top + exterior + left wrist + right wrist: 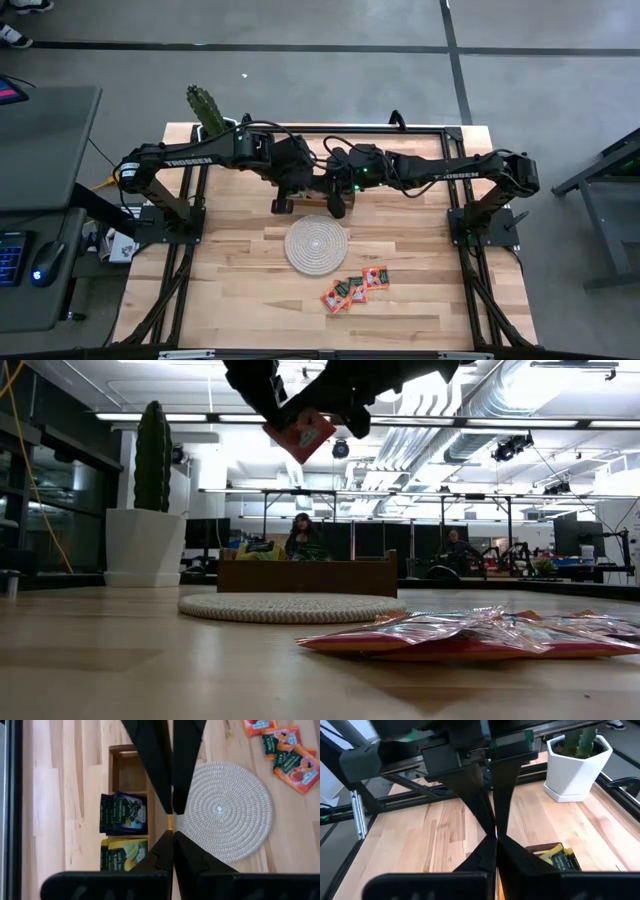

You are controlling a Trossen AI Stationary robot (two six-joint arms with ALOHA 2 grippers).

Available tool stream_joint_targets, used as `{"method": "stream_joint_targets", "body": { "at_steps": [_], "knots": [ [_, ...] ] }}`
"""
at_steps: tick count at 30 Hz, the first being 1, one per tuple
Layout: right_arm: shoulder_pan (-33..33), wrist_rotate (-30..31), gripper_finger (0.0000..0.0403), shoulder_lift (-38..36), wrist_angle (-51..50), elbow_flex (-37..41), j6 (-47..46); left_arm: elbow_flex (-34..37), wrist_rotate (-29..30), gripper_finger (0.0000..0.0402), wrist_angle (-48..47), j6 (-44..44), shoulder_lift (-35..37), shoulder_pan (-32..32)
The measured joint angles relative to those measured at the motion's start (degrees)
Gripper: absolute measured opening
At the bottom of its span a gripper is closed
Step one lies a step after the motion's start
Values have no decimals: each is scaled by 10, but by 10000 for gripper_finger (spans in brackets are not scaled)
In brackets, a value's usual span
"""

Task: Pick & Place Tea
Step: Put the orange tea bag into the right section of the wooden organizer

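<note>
One orange-red tea sachet [300,435] hangs high over the table, with both grippers shut on it. My left gripper [173,833] comes in from the table's left and my right gripper [496,838] from the right; their fingertips meet tip to tip above the brown wooden tray [120,760]. The tray's compartments hold dark blue sachets [125,812] and yellow-green sachets [122,855]. Several more orange-red sachets [355,288] lie flat on the table, near right of the round woven mat [317,246]. My left gripper pinches the sachet between its two fingers, slanting down from the table's left. Its wrist view shows only a thin orange edge [170,823] at the fingertips. The sachet is lifted clear and hangs tilted. My right gripper pinches the same sachet from the table's right, almost level, on the side opposite the left gripper. In the low view the sachet's right upper part [322,426] runs under its dark fingers [350,415]. Which edge it has is hidden by the fingers.
A cactus in a white pot [208,108] stands at the far left corner. The mat lies just near of the tray, mid-table. A black frame [470,200] runs around the table's edges. Bare wood lies at the near left.
</note>
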State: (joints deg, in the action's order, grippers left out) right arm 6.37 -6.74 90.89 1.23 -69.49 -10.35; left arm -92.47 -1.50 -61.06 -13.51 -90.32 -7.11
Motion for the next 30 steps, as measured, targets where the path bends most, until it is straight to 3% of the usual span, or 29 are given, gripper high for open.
{"method": "stream_joint_targets", "body": {
  "at_steps": [9,16,22,26,30],
  "knots": [
    [0,22,1,-3,-16,0,-7,0,25,7,-1,-15,0,0],
    [0,39,1,-15,-58,0,-3,0,70,80,-9,-17,1,0],
    [2,89,0,-32,-119,0,1,-13,124,151,-41,-7,3,0],
    [12,113,0,-40,-168,3,6,-24,172,174,-65,14,8,0],
    [23,113,0,-48,-150,50,0,-1,188,179,-34,29,44,0]
  ]
}}
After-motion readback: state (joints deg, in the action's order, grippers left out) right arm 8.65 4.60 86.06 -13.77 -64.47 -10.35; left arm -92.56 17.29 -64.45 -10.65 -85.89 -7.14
